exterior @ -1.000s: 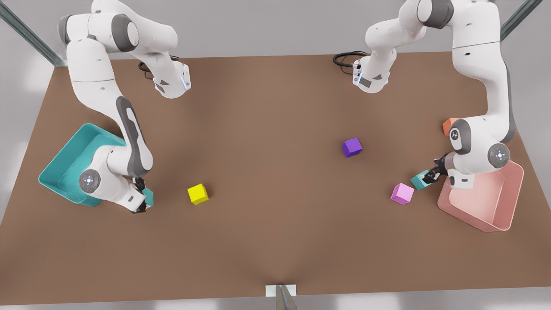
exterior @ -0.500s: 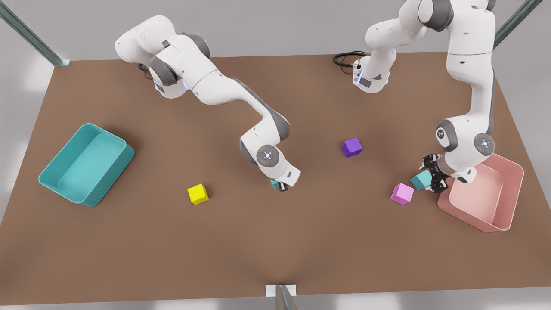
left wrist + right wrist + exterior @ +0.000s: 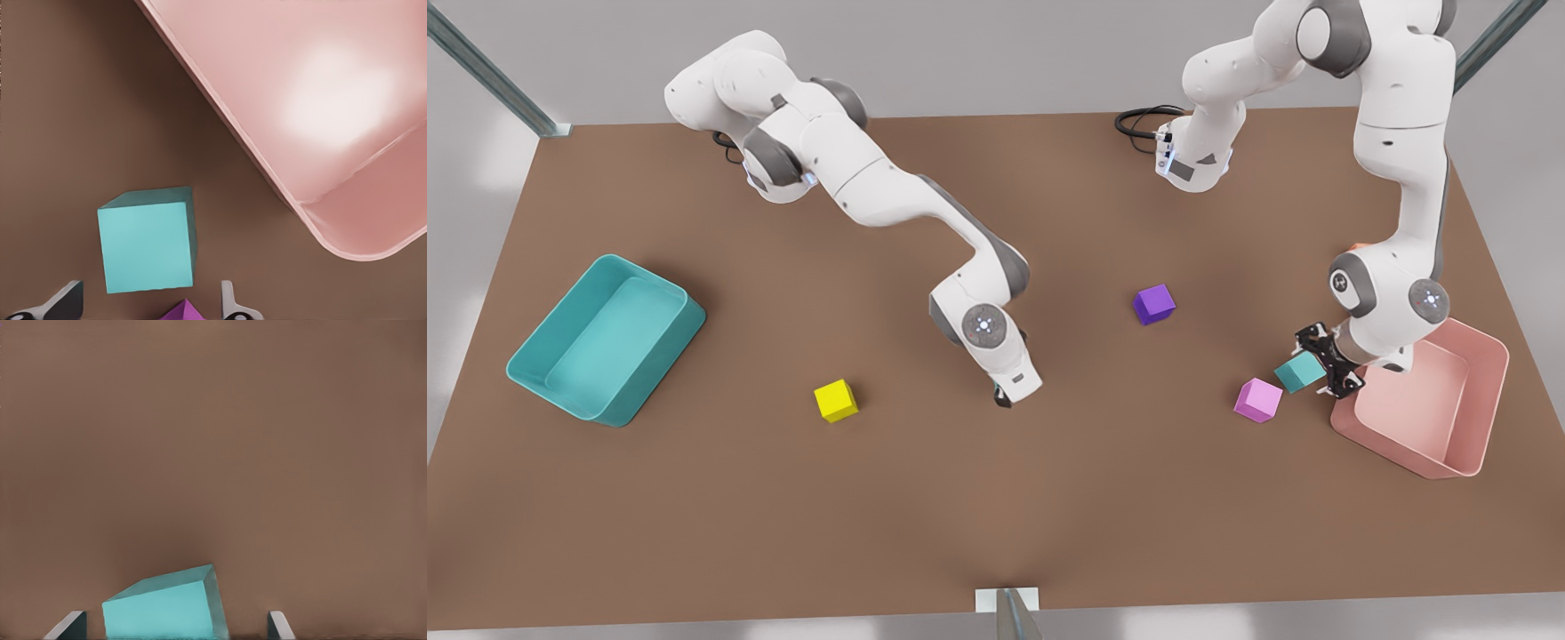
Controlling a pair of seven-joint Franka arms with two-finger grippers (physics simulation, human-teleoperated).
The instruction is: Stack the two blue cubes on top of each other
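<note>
Two teal cubes lie well apart on the brown table (image 3: pixel 783 498). The first teal cube (image 3: pixel 147 247) sits on the table just in front of the left gripper (image 3: pixel 1327 366), whose fingers (image 3: pixel 63 303) are spread wider than the cube, clear of its sides. A pink cube (image 3: pixel 1258 400) lies close beyond that cube, opposite the gripper, and the pink bin (image 3: pixel 1485 427) stands just behind the gripper, so the approach is hemmed in on both sides.

The second teal cube (image 3: pixel 163 607) is between the open fingers of the right gripper (image 3: pixel 1005 396) at mid-table, with a gap on each side; it looks tilted in the wrist view. I cannot tell whether it rests on the table. A yellow cube (image 3: pixel 836 400) lies off to one side of this gripper, a purple cube (image 3: pixel 1154 304) off to the other, and the teal bin (image 3: pixel 516 369) is far beyond the yellow one.

A second ago the right arm was beside the teal bin; it has since swung to mid-table. The left gripper has turned slightly beside its cube.
</note>
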